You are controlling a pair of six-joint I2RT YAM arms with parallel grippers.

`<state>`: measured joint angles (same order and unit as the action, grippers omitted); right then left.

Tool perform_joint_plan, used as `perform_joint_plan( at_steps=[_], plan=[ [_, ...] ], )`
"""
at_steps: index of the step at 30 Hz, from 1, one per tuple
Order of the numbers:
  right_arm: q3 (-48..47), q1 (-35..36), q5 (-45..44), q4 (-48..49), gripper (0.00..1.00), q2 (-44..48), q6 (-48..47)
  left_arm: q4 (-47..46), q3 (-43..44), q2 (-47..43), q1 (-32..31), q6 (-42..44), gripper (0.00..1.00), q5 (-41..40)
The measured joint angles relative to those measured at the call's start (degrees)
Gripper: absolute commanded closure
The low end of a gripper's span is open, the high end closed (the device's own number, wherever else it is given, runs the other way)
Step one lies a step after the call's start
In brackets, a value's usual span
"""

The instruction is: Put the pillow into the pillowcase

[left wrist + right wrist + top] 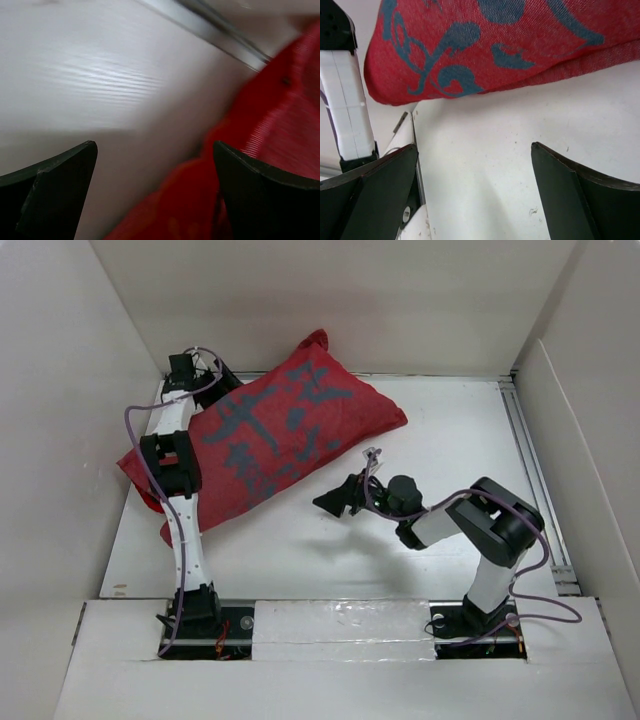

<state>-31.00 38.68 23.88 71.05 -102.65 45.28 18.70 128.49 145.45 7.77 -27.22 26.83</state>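
The red pillowcase (pixel 280 435) lies plump and slanted at the back left of the table, its upper side printed with large blue-grey marks. No white pillow shows in any view. My left gripper (pixel 203 368) is open at the case's far left edge, close to the back wall. In the left wrist view (pixel 155 150) red cloth (pixel 280 125) lies by the right finger, with nothing gripped. My right gripper (pixel 335 502) is open and empty over bare table, just in front of the case's near right edge. In the right wrist view (pixel 474 147) the case (pixel 470 45) fills the top.
White walls box in the table on three sides. A metal rail (pixel 530 470) runs along the right edge. My left arm's white link (pixel 347 105) stands at the left of the right wrist view. A metal strip (pixel 220 30) crosses the left wrist view.
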Motion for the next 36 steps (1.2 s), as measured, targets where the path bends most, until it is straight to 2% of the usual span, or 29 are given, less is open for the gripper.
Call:
perform_joint_plan(
  at_steps=[4,6,10,15,17,18,19,21,24,27,29,32,33,34,36],
  plan=[
    [-0.87,1.62,-0.11,-1.62,0.00,-0.94,-1.11,-9.79,-2.78,-0.22,0.09,-4.57,0.03,15.82],
    [-1.90,1.95,0.00,-1.27,0.00,-2.78,-0.70,-16.50,-6.64,-0.09,-0.35,-10.16,0.03,22.95],
    [-2.36,0.98,0.74,-1.25,0.00,-5.81,0.02,-37.22,-19.02,-0.44,-1.09,-24.96,0.01,32.20],
    [-2.97,0.31,1.20,-2.29,0.00,-6.14,0.02,-56.96,-26.49,-2.29,-1.73,-39.95,0.01,38.66],
    [-3.48,0.31,1.42,-3.26,0.00,-5.99,-0.24,-68.35,-28.92,-3.67,-1.95,-50.42,0.01,40.17],
    [-3.74,0.31,1.46,-3.87,0.00,-5.77,-0.42,-77.72,-29.59,-4.31,-2.05,-62.60,0.01,41.46],
    [-3.87,0.31,1.51,-4.28,0.00,-5.42,-0.52,-78.01,-29.66,-4.76,-2.14,-62.93,0.01,41.51],
    [-4.24,0.31,1.60,-5.51,0.00,-4.81,-0.98,-83.49,-29.66,-5.11,-2.73,-71.80,0.01,41.88],
    [-6.78,0.28,1.53,-8.22,0.00,-4.50,-2.01,-86.82,-30.75,-6.05,-4.17,-77.00,0.01,41.99],
    [-8.66,-0.52,1.68,-9.81,0.00,-4.50,-2.40,-88.43,-35.60,-8.98,-6.40,-73.96,0.05,42.23],
    [-8.83,-1.57,1.92,-11.41,0.00,-4.39,-2.38,-89.29,-37.53,-10.51,-7.65,-72.00,0.12,42.36],
    [-10.21,-3.15,2.56,-15.39,0.00,-4.35,-3.02,-89.85,-37.92,-11.93,-9.03,-71.36,0.30,42.36],
    [-10.97,-3.54,2.75,-16.83,0.00,-4.35,-3.23,-89.88,-37.92,-12.41,-9.44,-71.19,0.41,42.34],
    [-11.82,-4.07,2.86,-18.18,0.00,-4.35,-3.50,-89.70,-37.92,-13.03,-9.86,-70.49,0.70,42.32],
    [-13.51,-5.01,3.10,-20.65,0.00,-4.35,-3.98,-89.46,-37.94,-14.40,-10.60,-68.11,0.94,42.40]
  ],
)
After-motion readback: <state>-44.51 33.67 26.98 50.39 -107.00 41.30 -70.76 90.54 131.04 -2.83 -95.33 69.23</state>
